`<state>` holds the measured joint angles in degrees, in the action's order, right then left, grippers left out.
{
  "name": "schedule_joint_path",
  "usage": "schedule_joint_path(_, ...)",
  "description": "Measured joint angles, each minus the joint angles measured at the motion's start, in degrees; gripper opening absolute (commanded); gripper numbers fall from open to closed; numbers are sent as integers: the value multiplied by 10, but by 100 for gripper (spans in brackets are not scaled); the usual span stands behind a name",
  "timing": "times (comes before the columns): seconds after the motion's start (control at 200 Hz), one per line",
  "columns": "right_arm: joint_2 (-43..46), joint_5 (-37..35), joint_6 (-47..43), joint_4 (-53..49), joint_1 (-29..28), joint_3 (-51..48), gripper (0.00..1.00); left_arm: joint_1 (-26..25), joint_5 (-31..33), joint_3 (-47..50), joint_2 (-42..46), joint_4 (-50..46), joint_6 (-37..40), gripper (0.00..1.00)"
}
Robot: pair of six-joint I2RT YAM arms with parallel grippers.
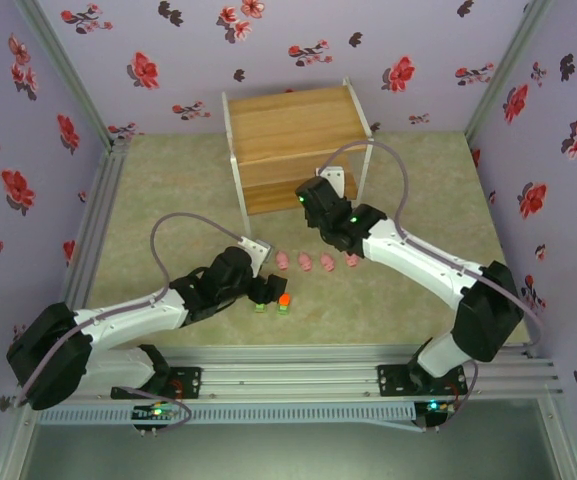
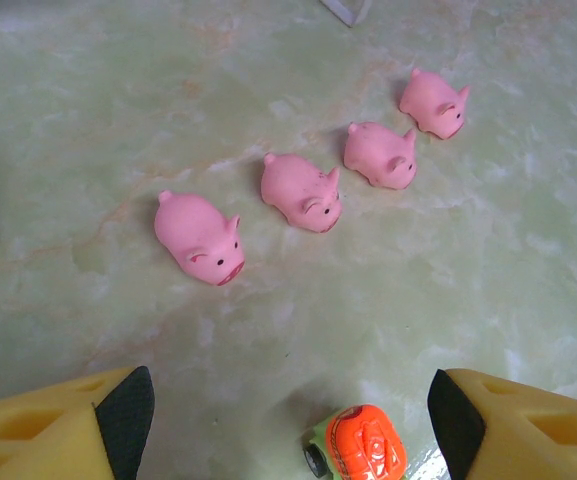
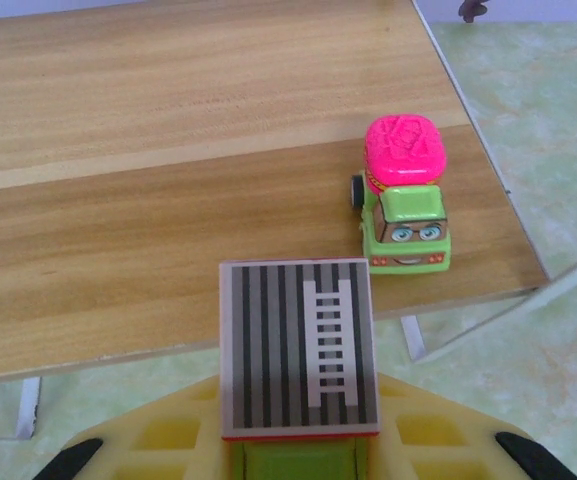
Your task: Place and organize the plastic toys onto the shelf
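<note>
Right gripper (image 3: 298,462) clamps grey-topped toy (image 3: 298,345) at near edge of shelf (image 3: 118,150) — carry it fully on, level, beside magenta-topped toy (image 3: 404,195) before release. Left gripper (image 2: 290,415) open over orange-topped toy (image 2: 365,445).

No letters, numbers or brand names could be read on anything. The nearest things to signs were printed marks on the toys. The grey-topped toy (image 3: 299,345) carried dark stripes on its flat top, with a pale ladder figure drawn over them. The magenta-topped toy (image 3: 403,195), near the right front corner of a shelf (image 3: 168,150) board, had a painted face with eyes and a smile on its green front. The orange-topped toy (image 2: 363,445) on the table (image 2: 488,300) showed raised relief, possibly only a pattern, too blurred to read. The pink pigs (image 2: 200,237) bore only painted eyes and mouths.
</note>
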<state>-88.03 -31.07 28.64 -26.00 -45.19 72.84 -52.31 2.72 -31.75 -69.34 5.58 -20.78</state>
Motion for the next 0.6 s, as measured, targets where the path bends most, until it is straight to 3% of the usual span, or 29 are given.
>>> schedule_joint_path(0.6,-44,20,-2,24,22,20,21,0,0,0,0,0,2,77)
